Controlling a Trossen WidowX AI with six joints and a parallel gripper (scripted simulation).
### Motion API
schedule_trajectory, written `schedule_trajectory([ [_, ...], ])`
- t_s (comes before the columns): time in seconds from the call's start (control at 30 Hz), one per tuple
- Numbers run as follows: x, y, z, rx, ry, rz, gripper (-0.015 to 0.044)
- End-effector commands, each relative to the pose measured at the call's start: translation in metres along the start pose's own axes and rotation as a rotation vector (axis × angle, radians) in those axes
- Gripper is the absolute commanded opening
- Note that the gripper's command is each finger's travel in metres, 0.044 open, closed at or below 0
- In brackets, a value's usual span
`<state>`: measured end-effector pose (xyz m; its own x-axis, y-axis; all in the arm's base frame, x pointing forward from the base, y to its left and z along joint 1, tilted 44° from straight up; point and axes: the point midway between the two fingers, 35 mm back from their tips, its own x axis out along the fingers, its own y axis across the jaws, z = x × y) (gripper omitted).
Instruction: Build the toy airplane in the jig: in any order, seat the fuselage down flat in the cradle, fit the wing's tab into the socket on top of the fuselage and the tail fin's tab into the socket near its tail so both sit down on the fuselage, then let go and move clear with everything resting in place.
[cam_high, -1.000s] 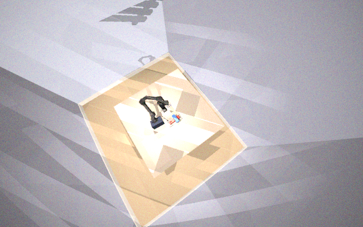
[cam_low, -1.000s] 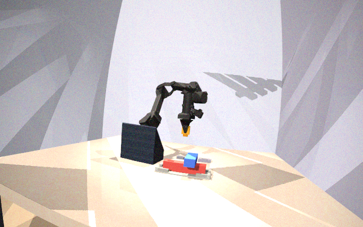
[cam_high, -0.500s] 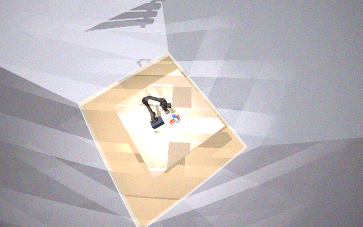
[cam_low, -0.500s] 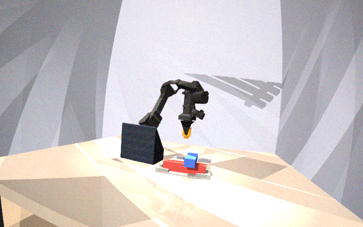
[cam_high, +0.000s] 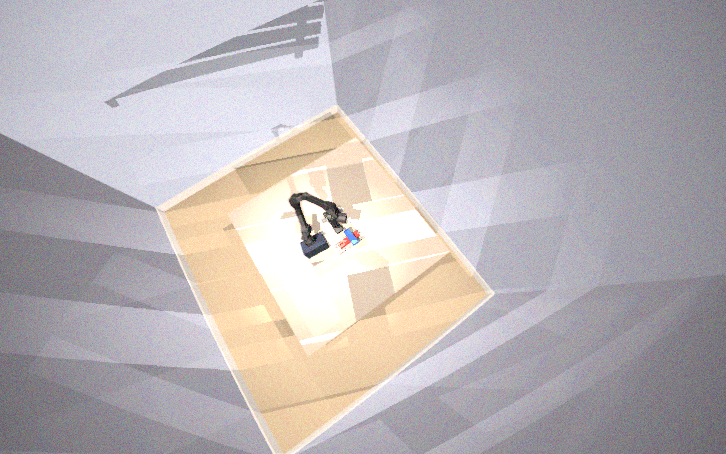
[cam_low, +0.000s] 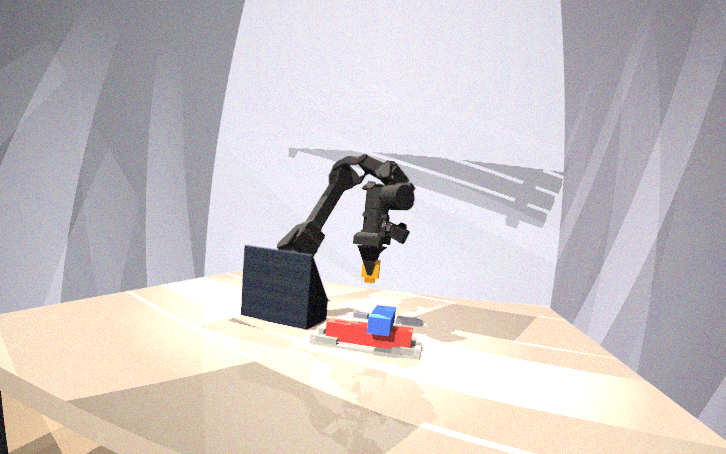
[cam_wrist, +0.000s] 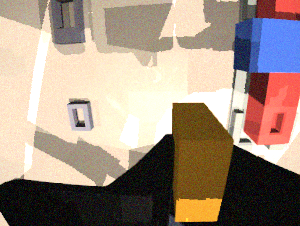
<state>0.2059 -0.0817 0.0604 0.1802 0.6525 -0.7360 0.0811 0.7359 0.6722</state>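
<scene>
A: Where does the plane stand?

B: The red fuselage (cam_low: 368, 333) lies flat in the grey jig (cam_low: 366, 346), the blue wing (cam_low: 381, 319) seated across it.

A: And the arm?

B: Its gripper (cam_low: 370, 263) is clenched on the orange tail fin (cam_low: 370, 270), hanging above and behind the plane.

A: The socket?

B: In the wrist view the open slot (cam_wrist: 279, 121) lies right of the fin, on the fuselage end nearest the camera.

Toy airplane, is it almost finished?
Partly. The red block fuselage lies in the grey cradle, and the blue block wing sits across its top. The gripper holds the orange block tail fin in the air. Left: fit it into the open socket, let go, move clear.
</scene>
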Motion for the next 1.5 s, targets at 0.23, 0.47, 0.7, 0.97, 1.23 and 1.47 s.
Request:
schedule_trajectory([
  [0.23,0.007,-0.035,-0.003,-0.003,0.003,-0.005,0.0000],
  [0.47,0.013,-0.057,-0.006,-0.007,0.003,-0.005,0.0000],
  [0.7,0.020,-0.079,-0.012,-0.010,0.003,-0.003,0.0000],
  [0.97,0.028,-0.103,-0.020,-0.015,0.002,0.001,0.0000],
  [1.23,0.038,-0.125,-0.031,-0.020,0.001,0.006,0.0000],
  [1.47,0.039,-0.126,-0.032,-0.020,0.001,0.007,0.0065],
])
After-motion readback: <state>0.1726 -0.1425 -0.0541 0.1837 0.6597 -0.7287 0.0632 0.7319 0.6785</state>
